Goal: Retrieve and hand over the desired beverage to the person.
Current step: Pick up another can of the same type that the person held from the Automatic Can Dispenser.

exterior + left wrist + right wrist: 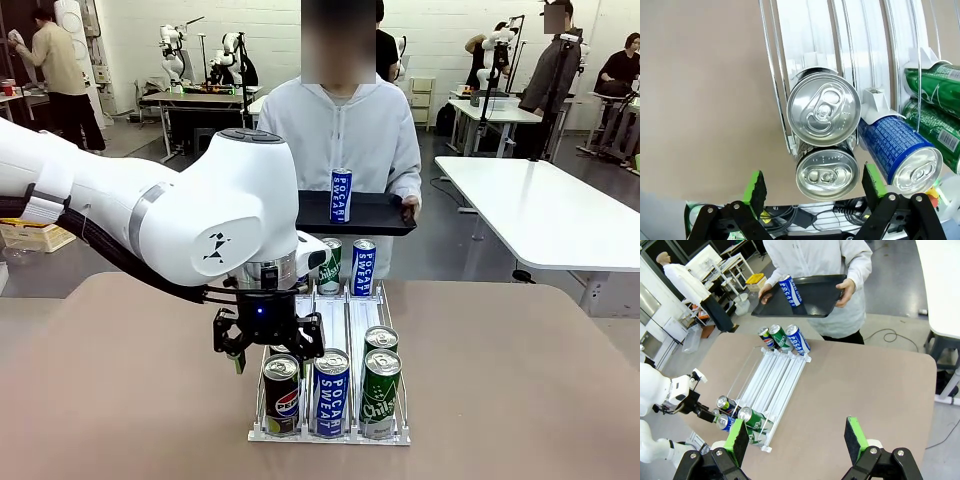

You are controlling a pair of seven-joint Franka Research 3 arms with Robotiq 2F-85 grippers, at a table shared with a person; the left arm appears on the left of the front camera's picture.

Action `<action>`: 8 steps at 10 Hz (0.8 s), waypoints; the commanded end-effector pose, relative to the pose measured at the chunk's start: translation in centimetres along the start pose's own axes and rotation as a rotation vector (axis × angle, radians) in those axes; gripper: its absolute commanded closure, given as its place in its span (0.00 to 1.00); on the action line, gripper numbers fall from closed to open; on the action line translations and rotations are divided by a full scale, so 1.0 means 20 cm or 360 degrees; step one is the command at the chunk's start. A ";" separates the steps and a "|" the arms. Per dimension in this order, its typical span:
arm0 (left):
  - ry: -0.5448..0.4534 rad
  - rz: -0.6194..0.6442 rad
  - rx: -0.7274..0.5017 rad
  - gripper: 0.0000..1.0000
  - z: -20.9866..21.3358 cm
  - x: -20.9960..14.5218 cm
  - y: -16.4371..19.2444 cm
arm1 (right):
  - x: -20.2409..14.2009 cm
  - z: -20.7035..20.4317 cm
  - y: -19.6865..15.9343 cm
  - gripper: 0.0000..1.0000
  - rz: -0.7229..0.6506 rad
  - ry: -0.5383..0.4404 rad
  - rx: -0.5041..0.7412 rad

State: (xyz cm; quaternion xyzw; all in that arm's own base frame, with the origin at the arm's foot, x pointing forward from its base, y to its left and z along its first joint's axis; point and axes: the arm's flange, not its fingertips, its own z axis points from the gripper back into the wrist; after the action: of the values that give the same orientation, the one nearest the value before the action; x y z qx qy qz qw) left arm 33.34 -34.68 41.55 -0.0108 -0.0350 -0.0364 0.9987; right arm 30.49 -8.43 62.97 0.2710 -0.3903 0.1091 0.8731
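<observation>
i'm hovering the left gripper (815, 187) open, empty, over the pepsi can (281, 395), risking clipping the pocari sweat can (330, 392).

White tables (545, 212) stand on a grey floor (465, 245) before a pale wall (270, 40) in bright, even light.

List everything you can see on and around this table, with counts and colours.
table: one, brown, under everything.
rack: one, white, mid-table.
near cans: five, blue, green and dark, rack's near end.
far cans: three, same colours, rack's far end.
tray: one, black, held at far side.
tray can: one, blue, upright on tray.
person: one, white jacket, far side.
left gripper: one, black with green pads, open over near cans.
right gripper: one, same, open high above table.
</observation>
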 end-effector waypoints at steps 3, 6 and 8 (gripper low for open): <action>-0.0046 0.0046 -0.0001 0.00 -0.02 0.03 -0.02 | 0.00 -0.01 -0.01 0.00 0.0004 -0.0010 0.0049; -0.0064 0.0041 -0.0011 0.00 -0.03 0.04 -0.02 | 0.00 -0.01 -0.01 0.00 0.0004 -0.0010 0.0049; -0.0064 0.0044 -0.0011 0.00 -0.03 0.05 -0.01 | 0.00 -0.01 -0.01 0.00 0.0004 -0.0010 0.0049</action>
State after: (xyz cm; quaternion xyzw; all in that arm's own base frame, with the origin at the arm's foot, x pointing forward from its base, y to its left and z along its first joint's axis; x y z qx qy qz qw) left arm 34.03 -34.68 41.25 -0.0208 -0.0412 -0.0326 0.9984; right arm 30.49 -8.43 62.97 0.2710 -0.3903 0.1091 0.8731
